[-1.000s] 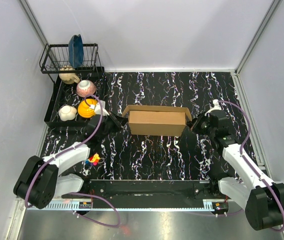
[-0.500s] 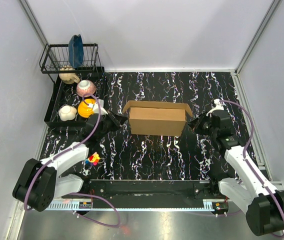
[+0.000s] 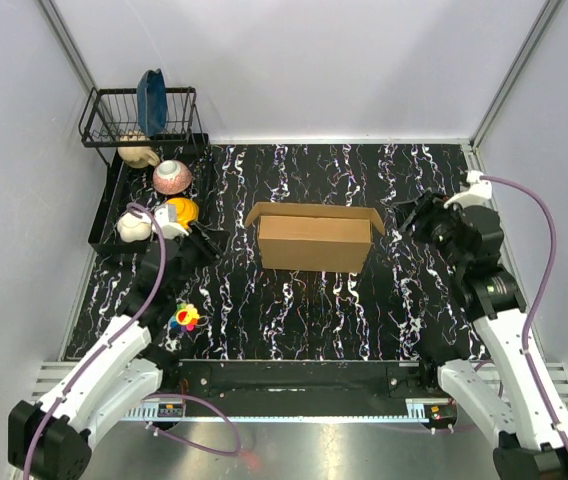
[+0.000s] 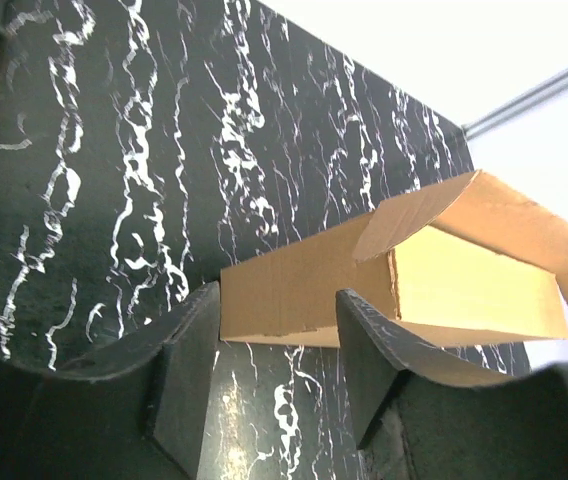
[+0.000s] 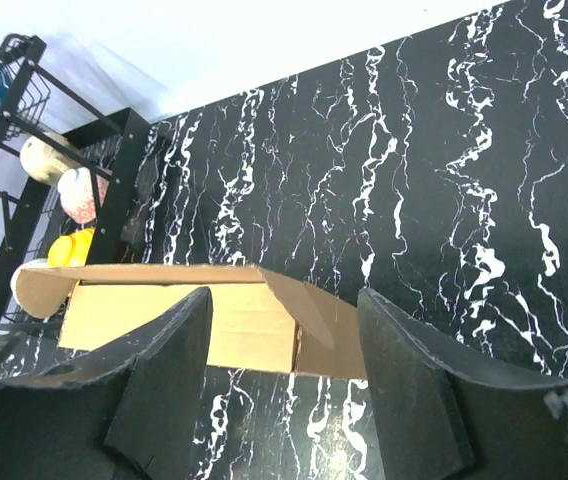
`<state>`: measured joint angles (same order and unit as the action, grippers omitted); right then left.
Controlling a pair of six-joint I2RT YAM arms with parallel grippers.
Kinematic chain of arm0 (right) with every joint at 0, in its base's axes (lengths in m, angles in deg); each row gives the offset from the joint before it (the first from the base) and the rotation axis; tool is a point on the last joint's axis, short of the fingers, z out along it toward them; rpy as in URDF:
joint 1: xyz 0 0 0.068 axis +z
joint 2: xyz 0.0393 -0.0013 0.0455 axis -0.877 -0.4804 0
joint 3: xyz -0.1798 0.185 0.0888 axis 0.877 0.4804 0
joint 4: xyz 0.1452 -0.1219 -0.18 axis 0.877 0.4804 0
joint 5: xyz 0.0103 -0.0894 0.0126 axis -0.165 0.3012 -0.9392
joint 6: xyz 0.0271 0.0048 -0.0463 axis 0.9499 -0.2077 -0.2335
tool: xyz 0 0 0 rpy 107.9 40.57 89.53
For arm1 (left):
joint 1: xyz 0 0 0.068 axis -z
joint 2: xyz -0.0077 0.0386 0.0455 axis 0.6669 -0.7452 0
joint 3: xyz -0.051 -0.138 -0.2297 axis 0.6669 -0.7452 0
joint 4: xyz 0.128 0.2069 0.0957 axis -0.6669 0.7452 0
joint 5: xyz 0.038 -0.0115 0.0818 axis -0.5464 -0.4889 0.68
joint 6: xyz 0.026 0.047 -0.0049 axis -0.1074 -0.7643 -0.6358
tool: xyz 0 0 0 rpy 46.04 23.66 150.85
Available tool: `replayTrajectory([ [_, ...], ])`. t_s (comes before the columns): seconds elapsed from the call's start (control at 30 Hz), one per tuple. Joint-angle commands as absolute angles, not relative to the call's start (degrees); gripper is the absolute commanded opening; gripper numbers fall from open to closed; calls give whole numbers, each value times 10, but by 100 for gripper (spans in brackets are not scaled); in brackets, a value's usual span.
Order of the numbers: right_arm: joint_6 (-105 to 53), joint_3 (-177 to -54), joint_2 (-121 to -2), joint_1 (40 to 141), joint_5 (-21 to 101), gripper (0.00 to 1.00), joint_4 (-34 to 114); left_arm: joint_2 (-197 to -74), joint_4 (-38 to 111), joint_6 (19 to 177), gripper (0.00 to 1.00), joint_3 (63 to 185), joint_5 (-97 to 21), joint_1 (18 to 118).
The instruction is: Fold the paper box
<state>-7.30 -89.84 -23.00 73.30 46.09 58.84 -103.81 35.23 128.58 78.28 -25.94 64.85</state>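
The paper box [image 3: 314, 241] is plain brown cardboard, standing in the middle of the black marbled table with its top flaps splayed a little at both ends. My left gripper [image 3: 207, 242] hovers to the left of it, open and empty, apart from the box. In the left wrist view the box [image 4: 294, 295] lies beyond the open gripper [image 4: 279, 375]. My right gripper [image 3: 416, 215] is to the right of the box, open and clear of it. The right wrist view shows the box [image 5: 174, 320] past the empty gripper [image 5: 284, 385], a loose end flap [image 5: 309, 310] sticking out.
A black dish rack [image 3: 104, 225] at the left holds bowls, white [image 3: 134, 226], orange [image 3: 178, 211] and pink [image 3: 172, 177]. Behind it stands a wire basket [image 3: 114, 118] with a blue item. A small colourful toy [image 3: 185, 318] lies near the left arm. White walls enclose the table.
Both grippers have opened and drawn back from the ends of the box, left going left and right going up-right. The box's top flaps have sprung outward.
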Motion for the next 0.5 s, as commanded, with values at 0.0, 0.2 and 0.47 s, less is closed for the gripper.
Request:
replayTrajectory([
  [0.0, -121, -938, -310, 737, 433, 64, 591, -1017, 399, 1248, 54, 825, -205, 641],
  [0.2, -131, -917, -332, 743, 412, 57, 574, -1051, 395, 1245, 56, 863, -226, 634],
  [0.47, -136, -904, -330, 752, 403, 59, 572, -1102, 390, 1243, 62, 924, -256, 612],
])
